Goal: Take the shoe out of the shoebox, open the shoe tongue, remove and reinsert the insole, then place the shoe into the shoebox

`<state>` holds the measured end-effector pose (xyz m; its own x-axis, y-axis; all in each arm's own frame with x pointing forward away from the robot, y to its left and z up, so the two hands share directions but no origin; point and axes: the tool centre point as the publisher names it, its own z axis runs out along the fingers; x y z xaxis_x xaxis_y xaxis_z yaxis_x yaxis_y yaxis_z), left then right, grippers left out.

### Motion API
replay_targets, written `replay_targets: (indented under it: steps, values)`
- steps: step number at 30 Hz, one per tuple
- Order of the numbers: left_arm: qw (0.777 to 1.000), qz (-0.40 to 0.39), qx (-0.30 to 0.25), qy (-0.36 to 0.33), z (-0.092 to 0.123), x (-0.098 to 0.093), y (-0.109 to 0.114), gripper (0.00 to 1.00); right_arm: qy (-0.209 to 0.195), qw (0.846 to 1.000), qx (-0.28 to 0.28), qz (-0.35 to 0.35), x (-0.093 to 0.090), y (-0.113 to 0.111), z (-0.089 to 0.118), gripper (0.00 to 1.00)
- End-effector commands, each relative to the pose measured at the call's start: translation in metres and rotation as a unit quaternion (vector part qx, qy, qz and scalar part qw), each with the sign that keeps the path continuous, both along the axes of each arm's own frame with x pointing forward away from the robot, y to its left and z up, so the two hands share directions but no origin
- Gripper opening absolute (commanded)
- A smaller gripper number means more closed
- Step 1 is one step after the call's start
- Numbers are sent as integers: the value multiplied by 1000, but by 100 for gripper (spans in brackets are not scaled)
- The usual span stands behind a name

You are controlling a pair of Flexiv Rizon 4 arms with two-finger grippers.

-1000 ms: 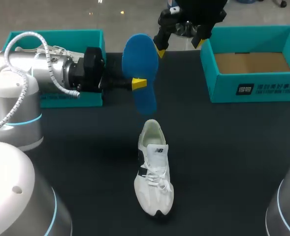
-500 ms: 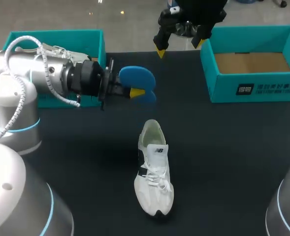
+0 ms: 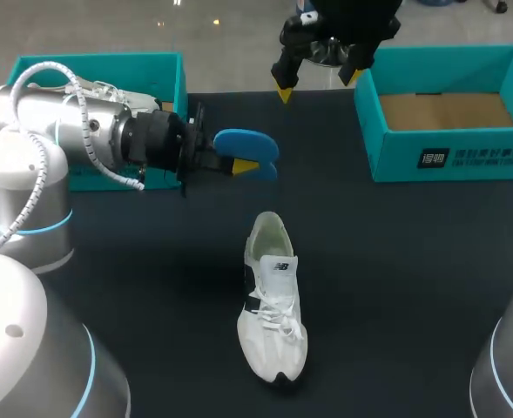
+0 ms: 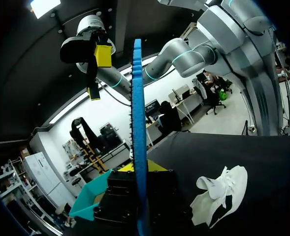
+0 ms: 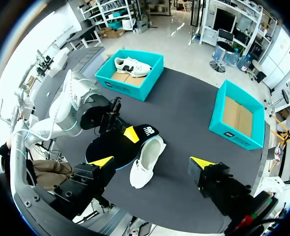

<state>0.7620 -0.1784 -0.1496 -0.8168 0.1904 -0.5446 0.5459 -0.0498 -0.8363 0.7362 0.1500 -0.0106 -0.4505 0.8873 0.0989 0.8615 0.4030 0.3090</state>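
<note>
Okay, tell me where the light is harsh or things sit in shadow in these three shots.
Head view: even light; the white shoe is bright yet its laces show, and the dark table swallows shadows. Left wrist view: the left pincer looks dark, the insole it holds well lit. Right wrist view: the shoe is washed nearly plain white.

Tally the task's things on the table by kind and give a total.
White shoes: 2
Teal shoeboxes: 2
Blue insole: 1
Total: 5
</note>
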Motion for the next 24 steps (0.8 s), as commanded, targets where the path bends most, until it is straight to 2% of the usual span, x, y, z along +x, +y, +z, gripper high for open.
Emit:
replay_targets:
  steps: [1,9,11,15,18,21,24]
  values:
    - [1000,0,0,0,0,0,0,0,1,1000,0,0,1,0,0,100]
    - [1000,0,0,0,0,0,0,0,1,1000,0,0,1,0,0,100]
    - [995,-23,19,-90,8,1,-3,0,1,1000,0,0,1,0,0,100]
    - [975,-43,-3,-220,19,0,-3,0,1,1000,0,0,1,0,0,100]
    - [954,-60,-32,-292,21,-1,0,0,1,1000,0,0,1,0,0,100]
    - [934,-76,-29,-347,20,-4,0,0,1,1000,0,0,1,0,0,100]
    - [924,-59,-23,-378,15,-4,4,0,1,1000,0,0,1,0,0,100]
